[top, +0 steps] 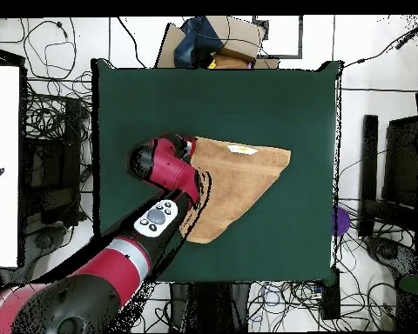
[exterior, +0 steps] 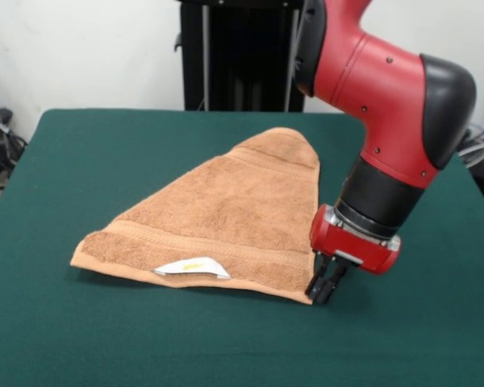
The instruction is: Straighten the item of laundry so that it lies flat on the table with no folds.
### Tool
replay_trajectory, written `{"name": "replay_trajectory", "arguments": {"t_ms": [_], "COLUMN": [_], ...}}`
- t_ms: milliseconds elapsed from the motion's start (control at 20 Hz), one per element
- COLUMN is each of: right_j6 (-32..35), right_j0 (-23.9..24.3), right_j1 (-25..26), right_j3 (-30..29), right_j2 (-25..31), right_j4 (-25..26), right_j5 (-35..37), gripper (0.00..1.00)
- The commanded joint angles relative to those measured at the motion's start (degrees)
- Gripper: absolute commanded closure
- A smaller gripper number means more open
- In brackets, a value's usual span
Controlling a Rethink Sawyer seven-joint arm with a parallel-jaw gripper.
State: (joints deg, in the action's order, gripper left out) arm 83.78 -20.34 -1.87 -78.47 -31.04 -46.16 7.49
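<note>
Front view puts my gripper [exterior: 324, 288] at the lower right of the frame, right down at the counter [exterior: 105, 161], its dark tips touching the near right corner of the towel [exterior: 226, 214]. The tips look close together, and I judge them pinched on that corner, though the cloth between them is too small for me to be sure. From the gripper the towel spreads away to the left and up the frame.

It lies folded into a rough triangle: a long lower edge running from the gripper's corner out to the far left point, and a rounded apex at upper centre. Its long axis follows the slanting edge from the far left point to the apex. The upper layer is doubled over the one beneath, so I reckon the coming move has to carry this corner back over the towel, across the slanting fold, toward the upper left of the frame.

It is tan terry, soft and nappy, with ribbed woven bands parallel to the lower edge and a small white label [exterior: 192, 267] with a yellow mark. The counter is dark green and felt-like.

Overhead view shows the towel [top: 239, 178] near the counter's middle, with the arm covering its left corner.
</note>
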Motion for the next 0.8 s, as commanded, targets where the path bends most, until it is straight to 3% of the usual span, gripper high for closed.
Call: {"name": "replay_trajectory", "arguments": {"t_ms": [50, 800], "right_j6": [12.16, 12.11], "right_j0": [1.04, 0.88], "right_j1": [1.50, 1.78], "right_j3": [-0.68, -0.37], "right_j2": [8.88, 8.00], "right_j4": [2.14, 2.35], "right_j5": [5.87, 7.15], "gripper": [1.00, 1.00]}}
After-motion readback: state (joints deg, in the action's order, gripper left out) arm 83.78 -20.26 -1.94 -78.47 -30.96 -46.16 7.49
